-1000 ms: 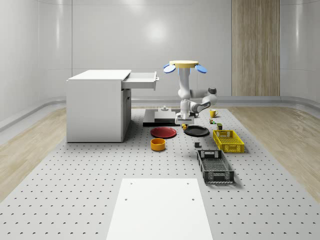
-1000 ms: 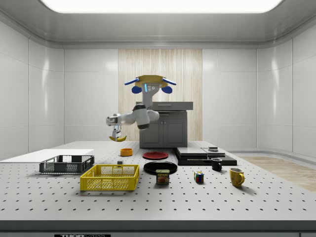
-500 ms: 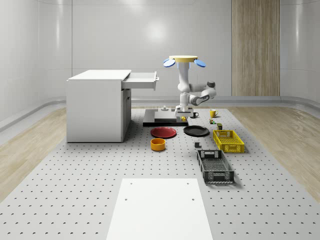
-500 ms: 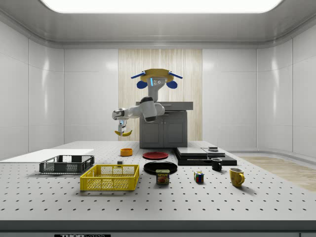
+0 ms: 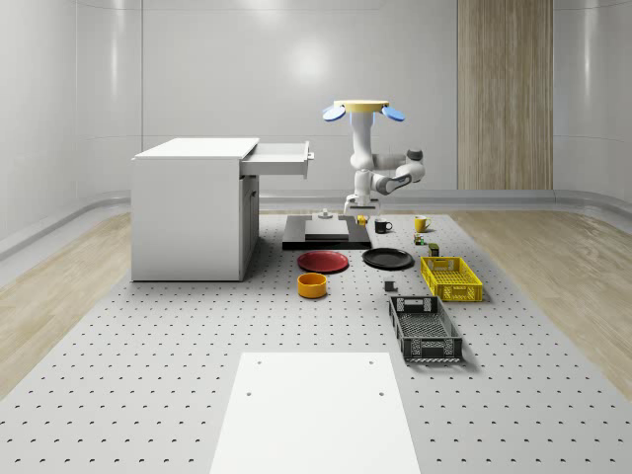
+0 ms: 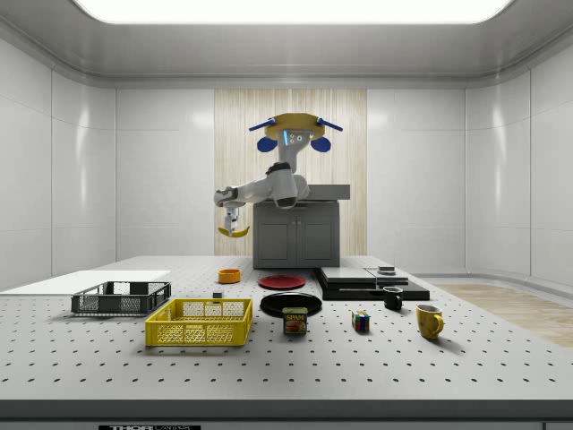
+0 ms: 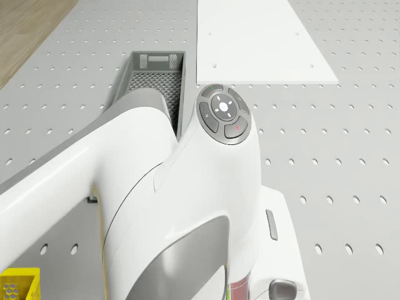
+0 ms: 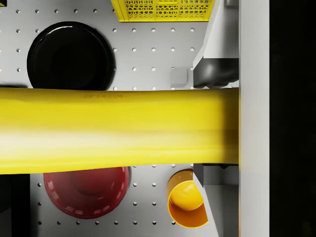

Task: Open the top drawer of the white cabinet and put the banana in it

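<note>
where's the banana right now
The banana hangs in the tool in mid-air, in the side view left of the cabinet, above the red plate and black plate.

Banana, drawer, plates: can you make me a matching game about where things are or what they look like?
Things:
1. banana
2. top drawer
3. black plate
4. orange bowl

States:
A. pulled open on the white cabinet
B. held in the gripper under the hovering drone
C. on the table, in front of the red plate
D. on the table, beside the yellow basket

Pairs: 1-B, 2-A, 3-D, 4-C
</note>
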